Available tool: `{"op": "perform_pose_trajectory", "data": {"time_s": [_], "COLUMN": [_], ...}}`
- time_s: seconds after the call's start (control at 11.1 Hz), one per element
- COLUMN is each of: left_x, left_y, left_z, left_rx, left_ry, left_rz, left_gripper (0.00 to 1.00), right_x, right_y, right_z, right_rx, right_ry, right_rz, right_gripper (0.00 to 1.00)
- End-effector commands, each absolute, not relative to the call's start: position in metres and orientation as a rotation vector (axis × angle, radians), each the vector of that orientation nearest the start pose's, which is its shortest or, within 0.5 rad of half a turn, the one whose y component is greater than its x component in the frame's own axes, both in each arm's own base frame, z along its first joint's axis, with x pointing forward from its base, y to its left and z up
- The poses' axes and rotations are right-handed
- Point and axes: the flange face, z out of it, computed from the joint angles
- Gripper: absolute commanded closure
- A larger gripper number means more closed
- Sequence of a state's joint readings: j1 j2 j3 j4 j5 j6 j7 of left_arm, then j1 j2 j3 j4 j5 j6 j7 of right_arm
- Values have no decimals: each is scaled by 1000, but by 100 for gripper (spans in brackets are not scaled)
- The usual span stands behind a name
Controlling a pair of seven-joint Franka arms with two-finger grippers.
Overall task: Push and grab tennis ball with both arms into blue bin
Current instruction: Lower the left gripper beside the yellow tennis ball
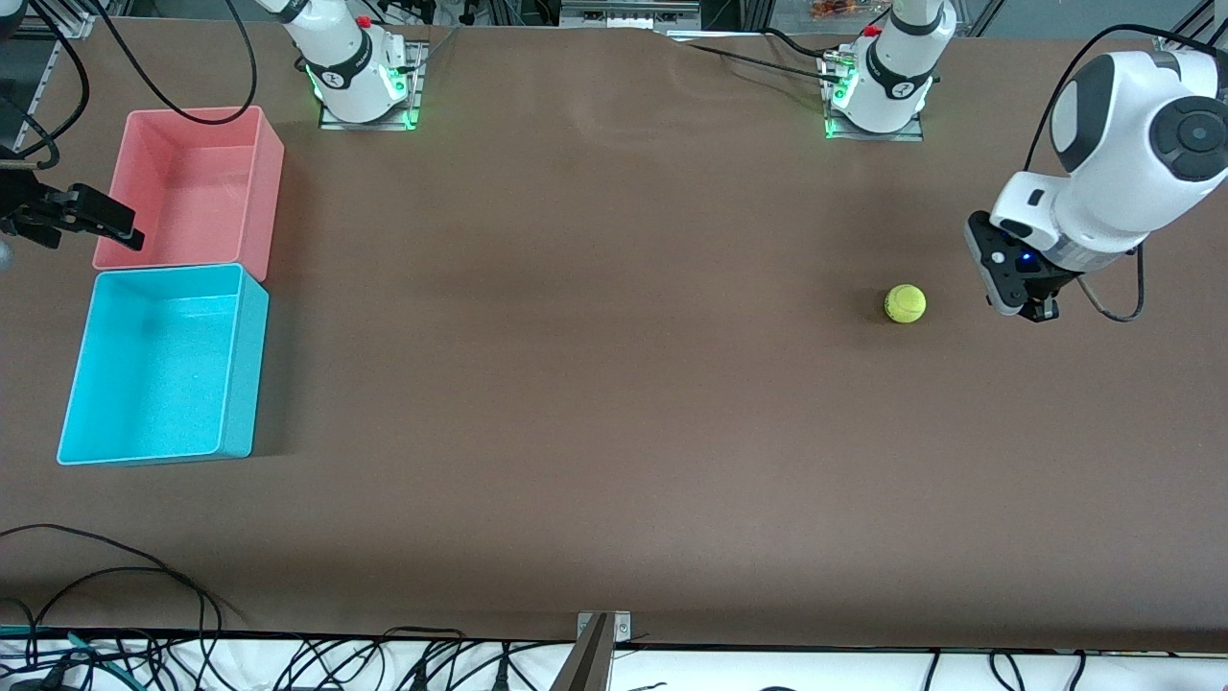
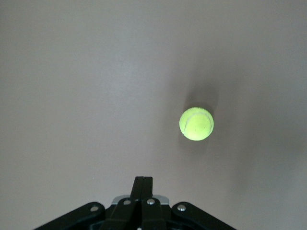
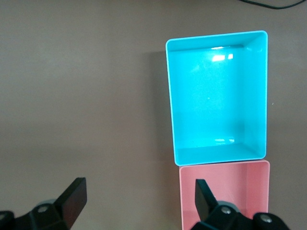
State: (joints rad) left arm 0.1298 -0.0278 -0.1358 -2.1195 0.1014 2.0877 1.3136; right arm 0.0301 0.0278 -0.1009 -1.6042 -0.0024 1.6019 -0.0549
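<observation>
Wide brown table (image 1: pixel 576 384), and at the right arm's end the right gripper (image 1: pixel 82 216) hangs by the pink bin (image 1: pixel 273 163), jaws spread wide on nothing, the blue bin (image 1: pixel 240 365) just nearer the front camera and touching the pink one. Over at the left arm's end the tennis ball (image 1: pixel 905 303) sits loose on the table, just beside the left gripper (image 1: pixel 1036 309), jaws pinched shut and empty. That ball looks light, fuzzy and springy, so it'll likely roll at a nudge; push it through its middle, and grab it across its widest part.
</observation>
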Motion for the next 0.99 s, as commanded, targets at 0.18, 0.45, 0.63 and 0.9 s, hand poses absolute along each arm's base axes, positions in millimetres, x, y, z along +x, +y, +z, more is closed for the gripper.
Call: {"op": "perform_pose_trajectory", "data": {"time_s": [0.18,0.45,0.63,0.9], "left_x": [506,492,477,470], "left_y": [48,61,61,84], "left_z": [394,359,332,296], "left_rx": [-2006,-1920,-1918,-2026], "left_ry": [2350,2388,2401,2347], "left_rz": [-84,-111,-103,-135], "left_gripper": [100,100,100,100], "right_x": [564,564,564,565], "right_y": [-41,-40,-39,-39], "right_z": [600,599,599,598], "right_rx": [-3151,-3152,-3152,-3151], "right_ry": [26,24,21,24], "right_rz": [37,42,44,39], "right_gripper": [0,0,0,0]}}
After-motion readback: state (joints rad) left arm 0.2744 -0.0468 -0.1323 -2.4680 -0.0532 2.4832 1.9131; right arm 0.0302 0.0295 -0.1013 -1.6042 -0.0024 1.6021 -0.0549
